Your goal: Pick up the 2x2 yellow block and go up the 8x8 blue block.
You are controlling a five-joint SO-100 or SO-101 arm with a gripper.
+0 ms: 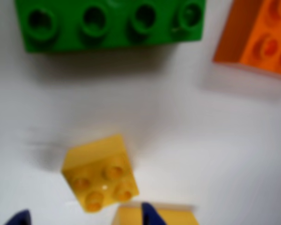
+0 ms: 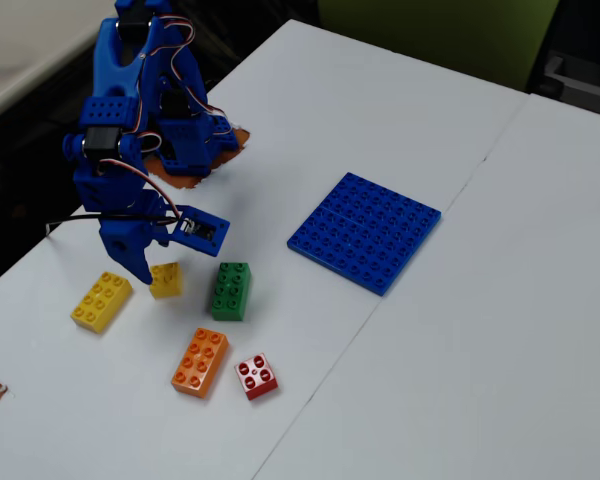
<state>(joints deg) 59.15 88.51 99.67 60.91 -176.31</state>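
The 2x2 yellow block [image 1: 102, 174] lies on the white table, turned at an angle, just ahead of my two blue fingertips at the bottom edge of the wrist view. My gripper [image 1: 84, 216] is open and holds nothing. In the fixed view the gripper [image 2: 140, 266] hangs low, right beside the left side of the 2x2 yellow block [image 2: 166, 280]. The 8x8 blue block [image 2: 365, 231] lies flat on the table well to the right of the arm; it is out of the wrist view.
A longer yellow brick [image 2: 102, 301] lies left of the gripper and peeks in at the wrist view's bottom [image 1: 178, 216]. A green brick [image 2: 231, 290] [image 1: 112, 23], an orange brick [image 2: 201, 362] [image 1: 262, 37] and a red brick [image 2: 256, 376] lie nearby.
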